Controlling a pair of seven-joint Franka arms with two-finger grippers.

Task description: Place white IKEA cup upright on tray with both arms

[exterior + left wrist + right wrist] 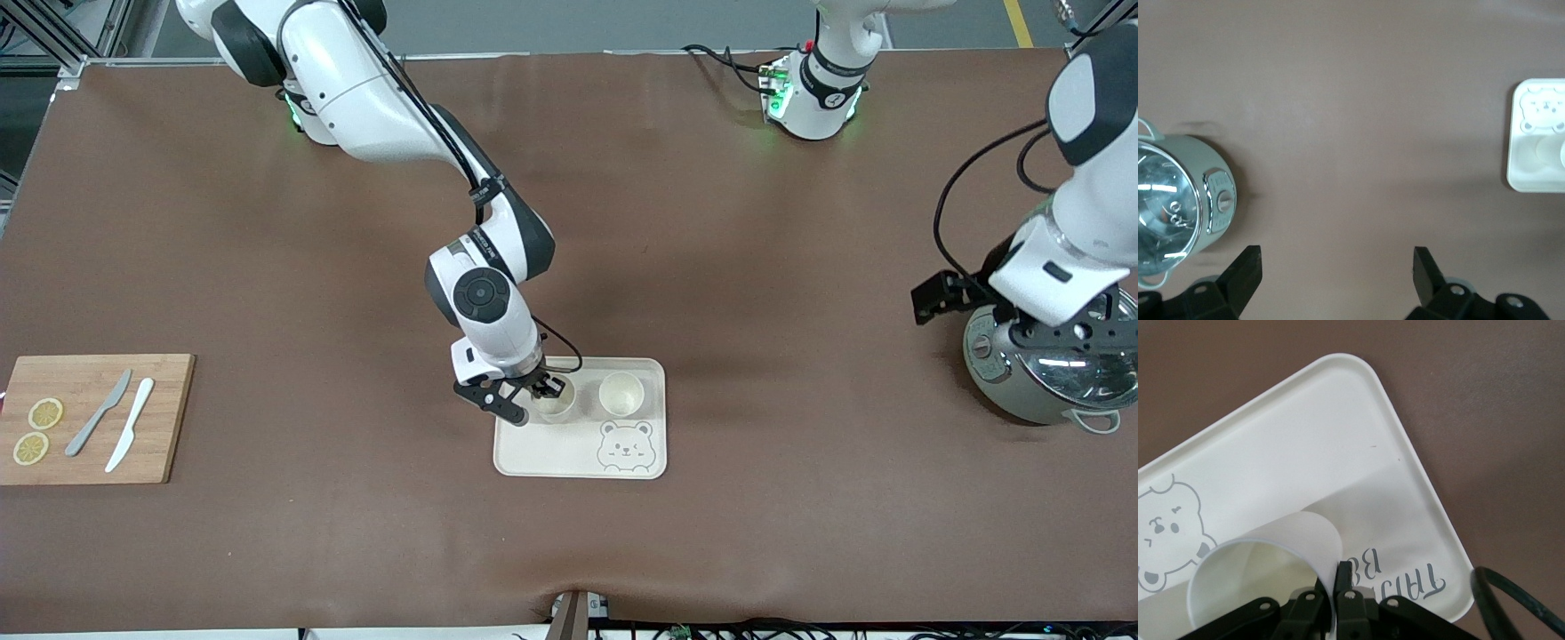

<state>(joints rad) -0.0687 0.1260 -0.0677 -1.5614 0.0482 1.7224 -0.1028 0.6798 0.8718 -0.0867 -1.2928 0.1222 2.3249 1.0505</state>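
Observation:
The cream tray (542, 453) with the grey bear drawing lies mid-table. A white cup (621, 394) stands upright on it. A second white cup (557, 407) is beside it, toward the right arm's end, mouth up. My right gripper (542, 391) is shut on this cup's rim. In the right wrist view one finger (1345, 574) is outside the cup (1265, 573) wall and the other inside, over the tray (1338, 440). I cannot tell whether the cup's base touches the tray. My left gripper (1049, 333) is moving, open and empty (1337, 267), by the pot.
A pale green pot (1040, 373) with a shiny lid stands at the left arm's end; it also shows in the left wrist view (1178, 200), as does the tray (1531, 160). A wooden cutting board (89, 418) with knives and lemon slices lies at the right arm's end.

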